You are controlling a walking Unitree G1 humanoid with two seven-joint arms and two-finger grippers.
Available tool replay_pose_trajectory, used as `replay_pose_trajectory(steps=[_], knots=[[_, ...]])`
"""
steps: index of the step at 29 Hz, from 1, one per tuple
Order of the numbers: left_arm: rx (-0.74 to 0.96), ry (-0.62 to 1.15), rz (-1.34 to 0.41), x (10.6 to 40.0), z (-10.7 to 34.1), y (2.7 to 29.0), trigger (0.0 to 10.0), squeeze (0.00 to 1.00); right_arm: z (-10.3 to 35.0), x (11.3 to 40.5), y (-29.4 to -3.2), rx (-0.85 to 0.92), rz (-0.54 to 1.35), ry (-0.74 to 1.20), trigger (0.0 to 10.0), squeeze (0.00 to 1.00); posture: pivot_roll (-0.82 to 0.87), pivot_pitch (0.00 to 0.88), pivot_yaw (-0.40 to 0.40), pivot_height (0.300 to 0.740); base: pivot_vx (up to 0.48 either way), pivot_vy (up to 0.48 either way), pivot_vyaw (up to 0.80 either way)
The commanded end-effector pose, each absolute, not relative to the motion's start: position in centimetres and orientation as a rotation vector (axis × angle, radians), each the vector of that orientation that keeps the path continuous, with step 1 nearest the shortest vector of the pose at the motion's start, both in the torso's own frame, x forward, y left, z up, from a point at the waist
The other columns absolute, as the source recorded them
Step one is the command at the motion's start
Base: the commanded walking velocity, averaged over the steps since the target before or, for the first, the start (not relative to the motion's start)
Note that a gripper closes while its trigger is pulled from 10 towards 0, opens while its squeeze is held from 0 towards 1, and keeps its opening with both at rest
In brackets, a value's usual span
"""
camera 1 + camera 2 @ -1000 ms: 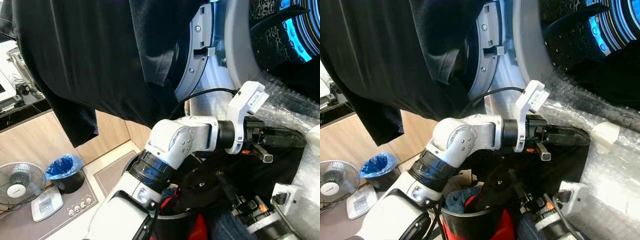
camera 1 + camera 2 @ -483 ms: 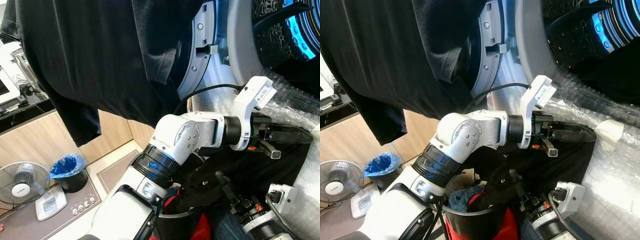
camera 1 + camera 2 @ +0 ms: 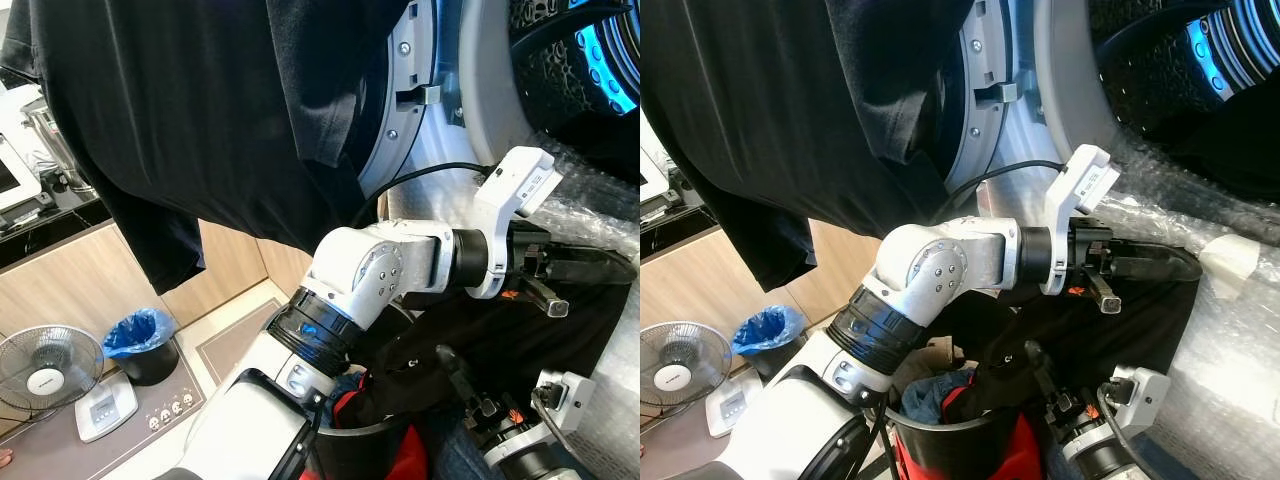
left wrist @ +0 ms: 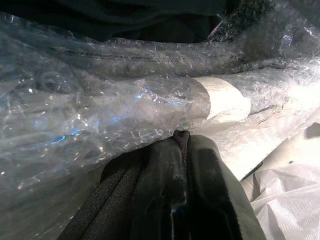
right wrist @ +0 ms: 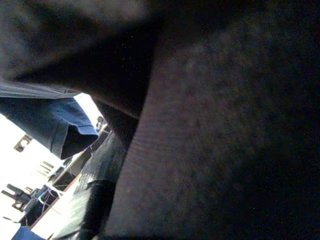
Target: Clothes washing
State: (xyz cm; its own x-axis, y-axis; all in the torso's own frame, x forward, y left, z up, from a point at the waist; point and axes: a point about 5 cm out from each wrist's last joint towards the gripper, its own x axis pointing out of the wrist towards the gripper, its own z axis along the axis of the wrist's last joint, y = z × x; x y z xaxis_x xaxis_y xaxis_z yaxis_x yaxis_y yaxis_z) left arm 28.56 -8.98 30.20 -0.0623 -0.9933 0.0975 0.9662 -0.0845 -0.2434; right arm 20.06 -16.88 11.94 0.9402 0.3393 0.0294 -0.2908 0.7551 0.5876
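Left pincer (image 3: 1175, 266) reaches level toward the bubble wrap (image 4: 100, 115), clamped on black cloth (image 4: 170, 185).

My left tool (image 3: 610, 268) has pushed further out toward the washing machine (image 3: 1040, 110) over the last second, so its closed fingers, pinching a black garment (image 3: 520, 330), now lie nearer the bubble wrap (image 4: 100, 105) at the drum's mouth. The forearm has straightened and risen a little with it, and the white camera block (image 3: 520, 190) on that wrist sits higher. My right tool (image 3: 455, 365) and its wrist have stayed low, down by the laundry basket (image 3: 940, 435). My head camera has shifted slightly too.
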Motion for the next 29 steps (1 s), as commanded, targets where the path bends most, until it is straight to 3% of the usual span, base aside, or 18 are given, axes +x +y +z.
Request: replay_pose_trajectory(steps=[1, 9, 10, 11, 23, 29], knots=[[-0.289, -0.043, -1.748, 26.1, 33.3, -10.7, 10.0, 0.0, 11.6, 20.1, -16.4, 0.655, 0.352, 0.095, 0.0, 0.0, -0.3, 0.0, 0.161, 0.74, 0.0, 0.0, 0.0], [-0.263, -0.082, -1.76, 25.9, 33.1, -10.4, 10.0, 0.0, 11.6, 19.9, -16.4, 0.669, 0.357, 0.084, 0.0, 0.0, -0.29, 0.0, 0.161, 0.74, 0.0, 0.0, 0.0], [-0.262, -0.078, -1.767, 25.8, 33.0, -10.4, 10.0, 0.26, 11.7, 19.9, -16.4, 0.668, 0.362, 0.081, 0.0, 0.0, -0.29, 0.0, 0.161, 0.74, 0.0, 0.0, 0.0], [-0.263, -0.071, -1.782, 25.8, 32.9, -10.3, 10.0, 1.0, 11.7, 20.0, -16.4, 0.67, 0.368, 0.078, 0.0, 0.0, -0.29, 0.0, 0.162, 0.74, 0.0, 0.0, 0.0], [-0.195, -0.058, -1.862, 25.3, 31.7, -9.3, 10.0, 1.0, 12.2, 19.5, -16.3, 0.654, 0.477, 0.052, 0.0, 0.0, -0.28, 0.0, 0.158, 0.74, 0.0, 0.0, 0.0], [-0.055, -0.071, -1.876, 25.5, 30.5, -7.6, 10.0, 1.0, 12.2, 18.7, -17.2, 0.617, 0.59, 0.046, 0.0, 0.0, -0.27, 0.0, 0.156, 0.74, 0.0, 0.0, 0.0]])
